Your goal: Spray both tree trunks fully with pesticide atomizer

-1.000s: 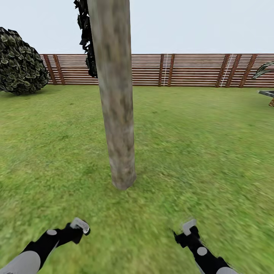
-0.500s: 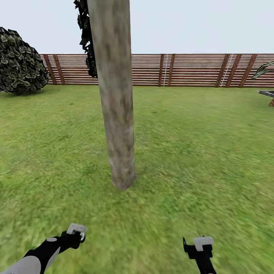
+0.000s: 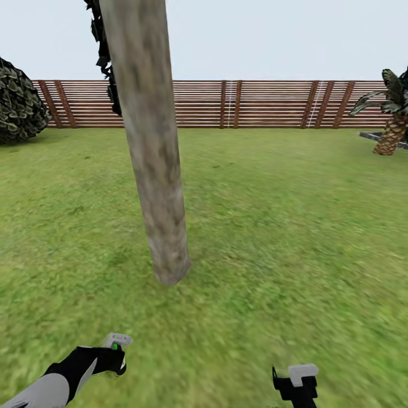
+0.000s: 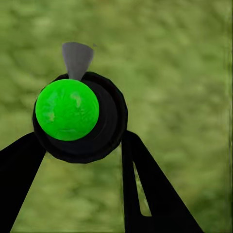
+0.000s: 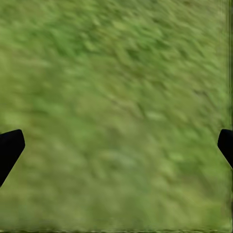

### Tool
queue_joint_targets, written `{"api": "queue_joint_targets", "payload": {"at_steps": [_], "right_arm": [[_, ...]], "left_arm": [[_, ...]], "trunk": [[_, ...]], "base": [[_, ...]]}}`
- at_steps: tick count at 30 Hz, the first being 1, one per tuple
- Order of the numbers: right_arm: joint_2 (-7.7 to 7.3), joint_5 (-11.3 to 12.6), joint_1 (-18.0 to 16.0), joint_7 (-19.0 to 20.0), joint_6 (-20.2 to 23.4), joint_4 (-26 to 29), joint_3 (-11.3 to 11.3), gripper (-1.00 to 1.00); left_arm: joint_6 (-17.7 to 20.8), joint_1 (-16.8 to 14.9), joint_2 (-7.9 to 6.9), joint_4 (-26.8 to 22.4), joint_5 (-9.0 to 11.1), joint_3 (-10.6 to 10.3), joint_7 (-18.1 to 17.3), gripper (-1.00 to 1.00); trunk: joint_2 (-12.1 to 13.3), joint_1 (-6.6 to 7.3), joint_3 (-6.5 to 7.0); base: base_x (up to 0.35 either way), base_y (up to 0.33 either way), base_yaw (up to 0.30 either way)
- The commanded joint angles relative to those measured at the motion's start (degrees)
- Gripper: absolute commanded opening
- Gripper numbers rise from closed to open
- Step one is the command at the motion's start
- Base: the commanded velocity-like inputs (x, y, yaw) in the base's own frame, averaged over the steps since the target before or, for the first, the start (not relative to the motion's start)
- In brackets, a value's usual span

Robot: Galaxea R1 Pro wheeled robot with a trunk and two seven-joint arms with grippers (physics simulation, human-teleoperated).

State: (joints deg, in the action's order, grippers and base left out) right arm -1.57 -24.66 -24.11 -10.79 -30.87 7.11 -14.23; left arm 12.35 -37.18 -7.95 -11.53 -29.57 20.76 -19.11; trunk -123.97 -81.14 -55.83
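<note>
A: What is nearest to the robot?

B: Its two arms, low over the lawn (image 3: pixel 272 238). The left gripper (image 3: pixel 116 347) has its black fingers (image 4: pixel 145 189) clamped on the pesticide atomizer (image 4: pixel 80 116). In the left wrist view the bottle is a round dark body seen end-on, with a bright green disc on it and a grey piece sticking out from its rim. One finger presses on each side of it.

A: And in the head view?

B: There only a small green spot of the atomizer (image 3: pixel 115 346) is visible at the fingertips, under a grey part of the gripper.

A: What about the right side?

B: The right gripper (image 3: pixel 299 381) is at the lower edge of the head view. In the right wrist view its two dark fingers (image 5: pixel 9 148) are wide apart, at opposite borders of the picture, and between them is only blurred grass (image 5: pixel 121 121). They hold nothing.

A: What is further ahead?

B: A thick tree trunk (image 3: pixel 148 153), pale grey-brown and mottled, stands in the lawn just ahead of the left gripper and leans a little. It has no branches low down.

A: And behind it?

B: A dark bush (image 3: pixel 20 105) at the far left of the lawn, black foliage (image 3: pixel 105 56) just behind the trunk, and a palm plant (image 3: pixel 394 116) at the far right. The brown slat fence (image 3: pixel 255 103) closes the far edge of the garden.
</note>
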Motion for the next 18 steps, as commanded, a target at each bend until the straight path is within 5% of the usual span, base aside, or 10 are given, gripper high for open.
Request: {"api": "queue_joint_targets", "payload": {"at_steps": [1, 9, 15, 18], "right_arm": [[0.07, -0.6, -0.1, -0.3, -0.2, -0.2, -0.3, 1.0], [0.15, -0.4, -0.1, -0.3, -0.2, -0.1, -0.4, 1.0], [-0.06, -0.2, -0.1, -0.3, -0.2, 0.1, -0.4, 1.0], [-0.1, 2.1, -0.1, -0.3, -0.2, 0.2, -0.4, 1.0]], "left_arm": [[0.5, 0.0, 0.32, -0.5, -0.4, 0.4, -0.4, -1.0], [7.7, -1.9, 2.52, -2.1, -0.2, 0.4, -0.4, -1.0], [8.6, -2.1, 3.17, -4.1, -0.2, 0.4, -0.4, -1.0], [8.7, -2.0, 3.33, -4.3, -0.2, 0.5, -0.3, -1.0]], "trunk": [[0.0, 0.01, -0.05], [0.0, 0.01, -0.05], [0.0, 0.01, -0.05], [0.0, 0.01, -0.05]], "base": [[0.0, 0.0, -0.298], [0.0, 0.0, -0.299], [0.01, 0.0, -0.3], [0.258, -0.034, -0.289]]}}
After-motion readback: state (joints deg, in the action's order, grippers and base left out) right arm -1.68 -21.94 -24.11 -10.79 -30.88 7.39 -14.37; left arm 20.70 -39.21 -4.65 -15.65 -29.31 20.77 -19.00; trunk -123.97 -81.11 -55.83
